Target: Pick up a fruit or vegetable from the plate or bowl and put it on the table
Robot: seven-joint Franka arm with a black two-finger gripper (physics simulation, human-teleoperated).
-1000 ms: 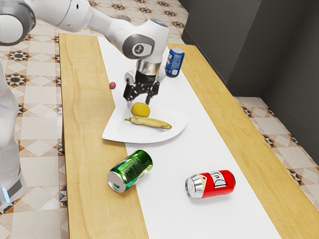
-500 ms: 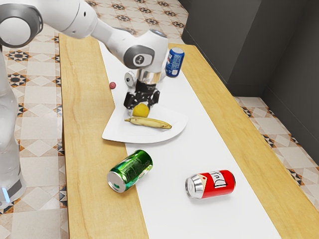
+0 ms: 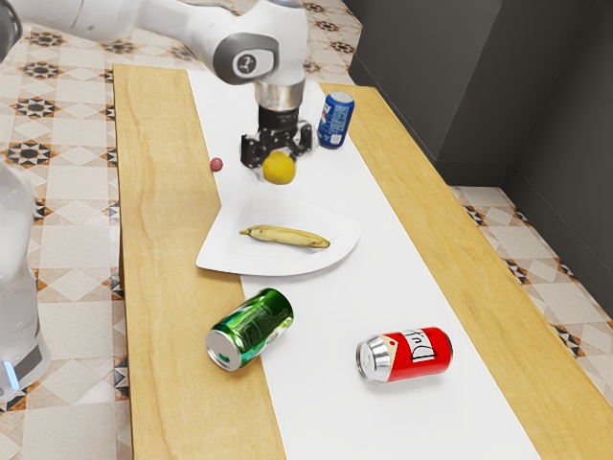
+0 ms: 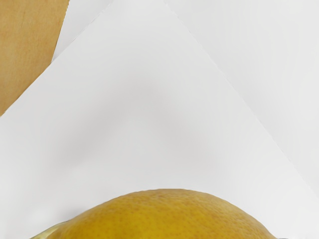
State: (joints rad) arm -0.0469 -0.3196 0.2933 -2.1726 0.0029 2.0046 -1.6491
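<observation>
My gripper (image 3: 278, 165) is raised above the far part of the white plate (image 3: 225, 251), shut on a yellow lemon (image 3: 279, 169) that hangs clear of the plate. In the wrist view the lemon (image 4: 169, 216) looms large at the lower edge, with the plate (image 4: 134, 99) beneath it. A banana (image 3: 284, 236) lies on the plate; a sliver of it peeks out beside the lemon in the wrist view.
A green can (image 3: 251, 329) and a red can (image 3: 405, 355) lie on their sides nearer the camera. Beyond the plate a blue can (image 3: 336, 121) stands upright. A small red ball-like item (image 3: 216, 165) rests on the wooden table (image 3: 158, 211), near the white runner's edge.
The gripper came down over the lemon, closed on it and lifted it off the plate. The banana and cans have stayed put.
</observation>
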